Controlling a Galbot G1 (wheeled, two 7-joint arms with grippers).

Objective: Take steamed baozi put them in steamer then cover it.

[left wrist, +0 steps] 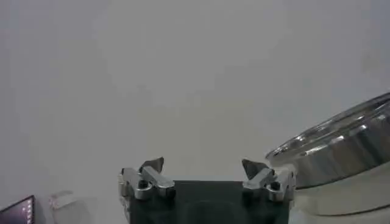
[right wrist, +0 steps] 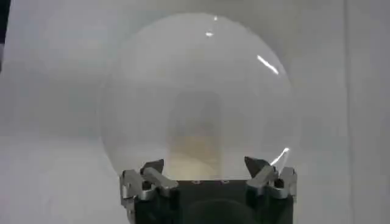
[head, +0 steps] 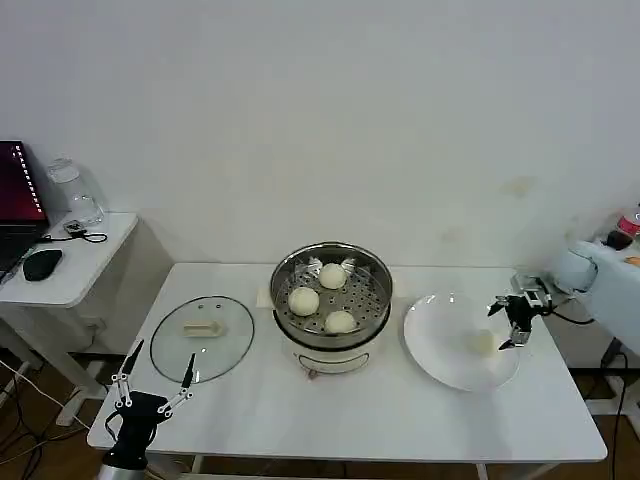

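The steamer (head: pixel 330 335) stands at the table's middle with three steamed baozi (head: pixel 304 300) on its perforated tray. A fourth baozi (head: pixel 484 342) lies on the white plate (head: pixel 440 345) to its right. My right gripper (head: pixel 502 328) hovers open at the plate's right side, just beside that baozi. In the right wrist view the baozi (right wrist: pixel 195 155) sits between the open jaws of my right gripper (right wrist: pixel 204 165), over the plate (right wrist: pixel 195 73). The cover (head: pixel 203 335) lies flat left of the steamer. My left gripper (head: pixel 165 353) waits open near the front left corner; in its wrist view the gripper (left wrist: pixel 203 165) holds nothing, with the steamer (left wrist: pixel 341 149) off to one side.
A side table (head: pixel 90 270) on the far left carries a laptop (head: pixel 15 200), a mouse (head: pixel 42 264) and a glass jar (head: pixel 75 192). Cables (head: pixel 610 350) hang past the table's right edge. Bare tabletop (head: pixel 350 410) runs along the front.
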